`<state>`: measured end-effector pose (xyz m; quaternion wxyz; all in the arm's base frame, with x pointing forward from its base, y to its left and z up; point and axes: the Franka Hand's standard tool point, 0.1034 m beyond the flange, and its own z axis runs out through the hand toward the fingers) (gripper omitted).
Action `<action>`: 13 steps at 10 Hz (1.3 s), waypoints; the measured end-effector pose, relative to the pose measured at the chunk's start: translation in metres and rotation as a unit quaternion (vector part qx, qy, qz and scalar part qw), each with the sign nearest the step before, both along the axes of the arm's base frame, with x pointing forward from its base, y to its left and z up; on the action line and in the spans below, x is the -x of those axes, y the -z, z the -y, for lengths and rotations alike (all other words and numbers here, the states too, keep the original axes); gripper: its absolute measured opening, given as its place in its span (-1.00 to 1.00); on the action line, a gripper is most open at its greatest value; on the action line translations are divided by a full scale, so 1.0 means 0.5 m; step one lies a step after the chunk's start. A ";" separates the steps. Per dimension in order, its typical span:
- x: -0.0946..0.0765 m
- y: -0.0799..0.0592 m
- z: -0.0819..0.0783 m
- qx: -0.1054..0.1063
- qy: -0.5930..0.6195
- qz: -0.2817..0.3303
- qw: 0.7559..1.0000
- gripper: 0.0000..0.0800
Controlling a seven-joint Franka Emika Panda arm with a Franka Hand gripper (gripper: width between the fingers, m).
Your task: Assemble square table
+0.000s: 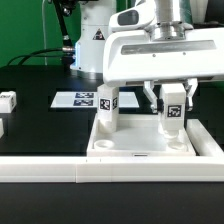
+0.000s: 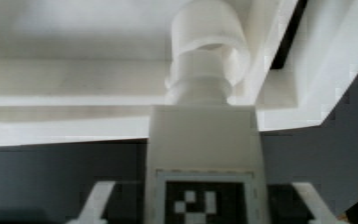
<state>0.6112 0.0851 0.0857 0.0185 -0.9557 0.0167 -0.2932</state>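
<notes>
The square table's top (image 1: 150, 150), white with a raised rim, lies upside down near the table's front. One white tagged leg (image 1: 107, 104) stands in its corner towards the exterior view's left. My gripper (image 1: 171, 100) is shut on a second leg (image 1: 173, 110), holding it upright over the near corner towards the exterior view's right. In the wrist view this leg (image 2: 202, 140) runs from between my fingers (image 2: 99, 205) down to its threaded tip, which sits at a socket in the top (image 2: 87, 90). The gripper (image 2: 204, 203) clasps the leg's tagged end.
A long white border rail (image 1: 60, 170) runs along the front of the top. The marker board (image 1: 80, 99) lies behind the top on the black table. Two loose legs (image 1: 8, 99) (image 1: 2, 127) lie at the exterior view's far left.
</notes>
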 end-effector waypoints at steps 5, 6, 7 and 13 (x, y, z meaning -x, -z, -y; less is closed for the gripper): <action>0.006 0.018 -0.002 0.002 0.000 -0.003 1.000 -0.28; 0.003 0.016 -0.011 -0.001 -0.004 -0.008 1.000 -0.28; 0.003 0.016 -0.011 -0.001 -0.004 -0.008 1.000 -0.28; 0.012 0.033 -0.014 0.000 -0.006 -0.014 1.000 -0.28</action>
